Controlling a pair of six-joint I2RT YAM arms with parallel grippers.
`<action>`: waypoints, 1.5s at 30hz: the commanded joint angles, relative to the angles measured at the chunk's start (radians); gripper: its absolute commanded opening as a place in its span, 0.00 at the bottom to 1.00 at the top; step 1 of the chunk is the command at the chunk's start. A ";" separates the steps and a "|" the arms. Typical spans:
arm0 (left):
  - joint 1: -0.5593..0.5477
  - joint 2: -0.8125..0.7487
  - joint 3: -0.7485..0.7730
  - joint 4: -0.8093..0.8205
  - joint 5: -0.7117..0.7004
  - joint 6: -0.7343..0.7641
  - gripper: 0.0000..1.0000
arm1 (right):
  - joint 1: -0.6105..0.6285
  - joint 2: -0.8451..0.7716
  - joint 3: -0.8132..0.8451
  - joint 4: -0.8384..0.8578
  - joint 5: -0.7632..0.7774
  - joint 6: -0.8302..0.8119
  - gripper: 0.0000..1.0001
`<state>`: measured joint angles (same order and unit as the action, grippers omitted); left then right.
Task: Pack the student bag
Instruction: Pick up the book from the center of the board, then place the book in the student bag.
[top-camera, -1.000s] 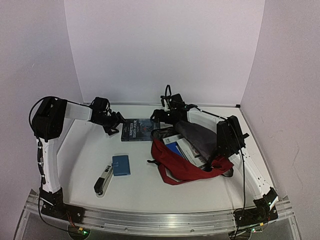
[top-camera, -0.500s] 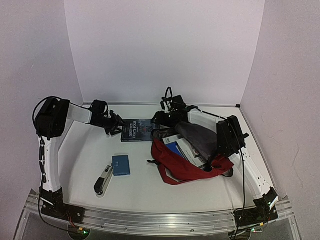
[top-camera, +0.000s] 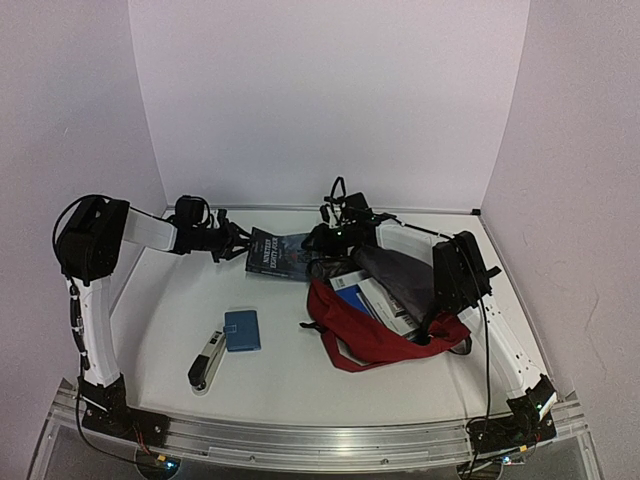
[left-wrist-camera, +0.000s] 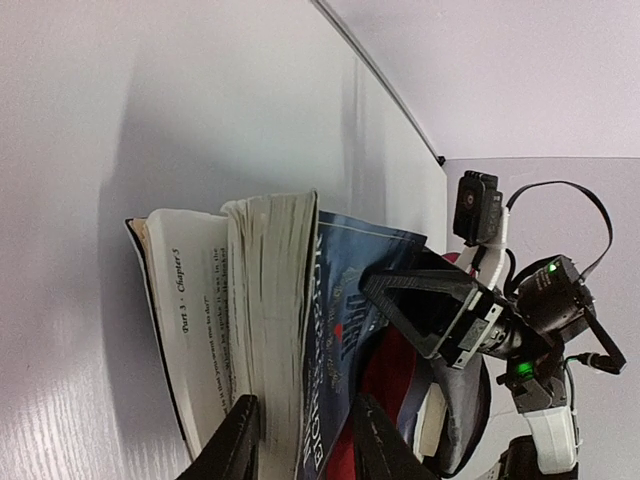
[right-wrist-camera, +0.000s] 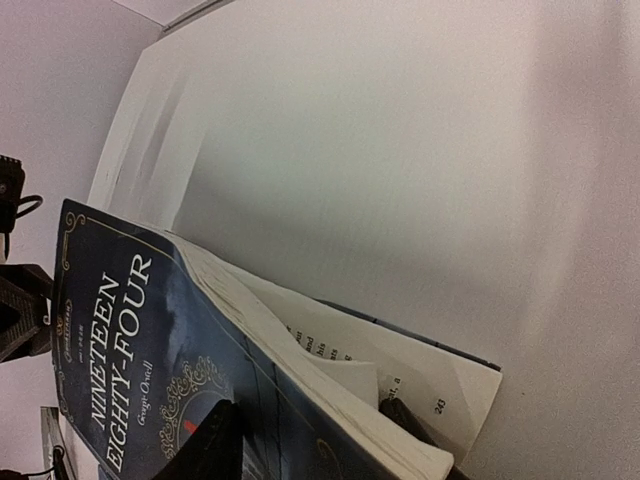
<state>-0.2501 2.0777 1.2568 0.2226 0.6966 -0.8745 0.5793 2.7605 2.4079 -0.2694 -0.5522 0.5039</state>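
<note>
The student bag (top-camera: 385, 335) is dark red and lies open at the right of the table, grey lining (top-camera: 398, 268) up, with books (top-camera: 362, 294) inside. Its red fabric (left-wrist-camera: 398, 385) also shows in the left wrist view. Left of the bag, a dark blue paperback, "Nineteen Eighty-Four" (top-camera: 279, 253), is held from both ends. My left gripper (left-wrist-camera: 305, 445) is shut on its page block and front cover (left-wrist-camera: 335, 300). My right gripper (right-wrist-camera: 310, 440) is shut on the opposite edge, one finger on the cover (right-wrist-camera: 120, 340), one among the pages. The back cover and a few pages lie on the table.
A small blue notebook (top-camera: 242, 330) and a silver and black stapler-like tool (top-camera: 207, 360) lie at the front left. The white back wall and side walls close in the table. My right arm's elbow (top-camera: 458, 270) hangs over the bag.
Both grippers moved inward and closed on the book's two ends. The book's front part has risen and tilted off the table. The bag shifted slightly.
</note>
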 joint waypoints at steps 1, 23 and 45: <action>-0.058 -0.042 0.014 0.157 0.113 -0.030 0.34 | 0.062 -0.020 0.013 0.072 -0.131 0.025 0.37; 0.036 -0.395 -0.057 -0.271 -0.226 0.116 0.90 | -0.003 -0.295 0.069 0.200 -0.150 0.239 0.00; -0.037 -0.601 -0.100 -0.117 0.157 -0.115 1.00 | -0.081 -0.626 -0.198 0.243 -0.327 0.359 0.00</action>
<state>-0.2526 1.4788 1.1473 -0.0247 0.7893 -0.8990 0.4835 2.2537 2.2306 -0.1712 -0.7940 0.8022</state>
